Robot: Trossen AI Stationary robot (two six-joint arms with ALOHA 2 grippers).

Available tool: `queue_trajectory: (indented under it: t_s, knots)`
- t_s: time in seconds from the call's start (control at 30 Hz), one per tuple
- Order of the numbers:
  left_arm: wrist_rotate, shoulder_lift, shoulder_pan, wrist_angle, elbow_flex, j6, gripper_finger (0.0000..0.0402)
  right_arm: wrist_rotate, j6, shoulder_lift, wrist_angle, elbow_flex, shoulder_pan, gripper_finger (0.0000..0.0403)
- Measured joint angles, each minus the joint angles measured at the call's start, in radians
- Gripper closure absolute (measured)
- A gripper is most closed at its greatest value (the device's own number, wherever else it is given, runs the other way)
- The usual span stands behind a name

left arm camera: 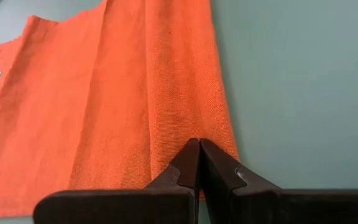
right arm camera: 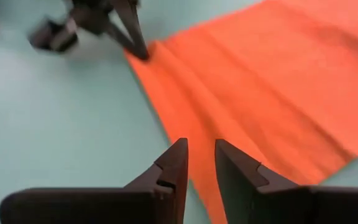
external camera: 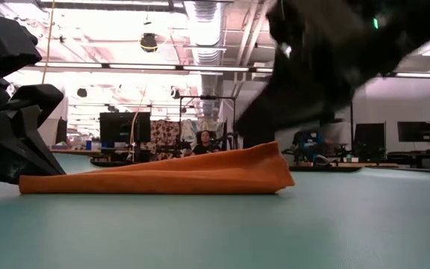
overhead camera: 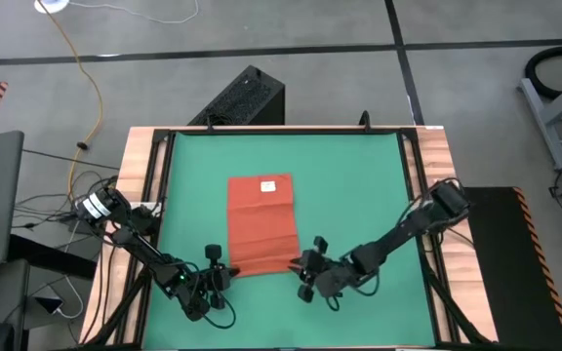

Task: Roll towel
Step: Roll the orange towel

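The orange-red towel [overhead camera: 260, 226] lies flat on the green mat [overhead camera: 359, 185], with its white tag [overhead camera: 269, 185] near the far edge. In the low view its near right corner [external camera: 273, 153] stands up a little from the mat. My left gripper [overhead camera: 220, 276] is shut at the towel's near left corner [left arm camera: 219, 146]. My right gripper [overhead camera: 307, 265] is at the towel's near right corner. Its fingers [right arm camera: 201, 148] are a narrow gap apart over the near edge [right arm camera: 194, 168]. My left gripper has its shut fingertips [left arm camera: 191, 152] on the towel just inside the near left corner [left arm camera: 225, 140], coming low and slanting from the table's left. Whether any cloth is between the fingers, I cannot tell. The towel lies on the mat there. Whether my right gripper touches the towel, I cannot tell.
Wooden rails [overhead camera: 140, 175] frame the mat on both sides. A black box [overhead camera: 247, 97] stands beyond the far edge. Cables [overhead camera: 66, 195] lie off the table's left side. Bare mat lies to the right of the towel and beyond it.
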Motion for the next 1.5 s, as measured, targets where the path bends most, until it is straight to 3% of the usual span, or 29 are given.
queue_trajectory:
  t_s: [0.23,0.43,0.53,0.67,0.83,1.03,1.2,1.37,1.5]
  knots:
    - [0.018,0.000,0.000,0.001,0.000,-0.019,0.0401,-0.008,0.049,0.087,-0.008,0.000,-0.033,0.0305]
    - [0.031,-0.045,-0.011,-0.009,0.037,0.016,0.0401,-0.095,0.087,0.105,-0.006,0.000,-0.048,0.0305]
    - [-0.024,-0.098,-0.021,-0.009,0.064,0.063,0.0402,-0.099,0.088,0.104,-0.006,0.000,-0.048,0.0305]
    - [-0.176,-0.120,-0.040,-0.022,0.063,0.066,0.0401,-0.105,0.125,0.104,-0.013,0.000,-0.045,0.0305]
    - [-0.199,-0.053,-0.038,0.005,0.029,-0.034,0.0402,-0.101,0.132,0.104,-0.016,0.000,-0.040,0.0305]
    - [-0.154,0.042,-0.040,0.159,0.030,0.017,0.0401,-0.098,0.132,0.104,-0.017,0.000,-0.040,0.0305]
    - [-0.126,0.070,-0.024,0.138,0.030,-0.009,0.0401,-0.097,0.135,0.104,-0.017,0.000,-0.040,0.0305]
    - [-0.095,0.069,-0.008,0.097,0.031,-0.019,0.0401,-0.033,0.090,0.090,0.038,-0.001,-0.023,0.0305]
    - [-0.066,0.068,-0.002,0.050,0.032,-0.056,0.0401,0.102,0.000,0.017,0.048,-0.001,0.017,0.0305]
